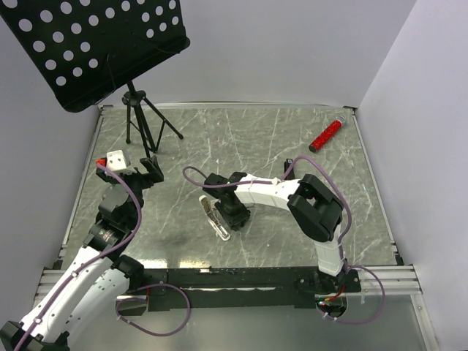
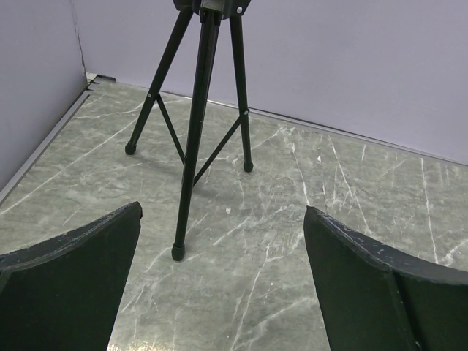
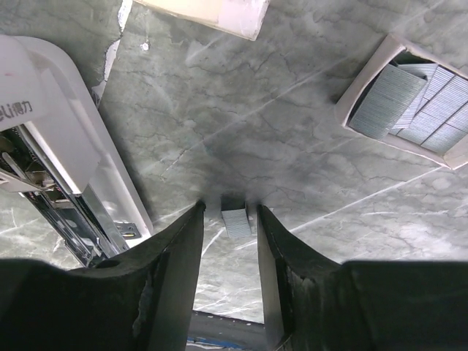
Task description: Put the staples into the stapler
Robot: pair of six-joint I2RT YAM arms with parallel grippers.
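Observation:
The stapler lies open on the table; in the right wrist view its white cover is swung up and a silvery rail shows inside. A short grey strip of staples lies on the table. My right gripper is down over it, its fingers narrowly apart on either side of the strip with a small gap on each side. An open cream tray of staple strips and a cream box lie just beyond. In the top view my right gripper is next to the stapler. My left gripper is open and empty at the far left.
A black music stand on a tripod stands at the back left; its legs are right in front of my left gripper. A red cylinder lies at the back right. White walls enclose the table.

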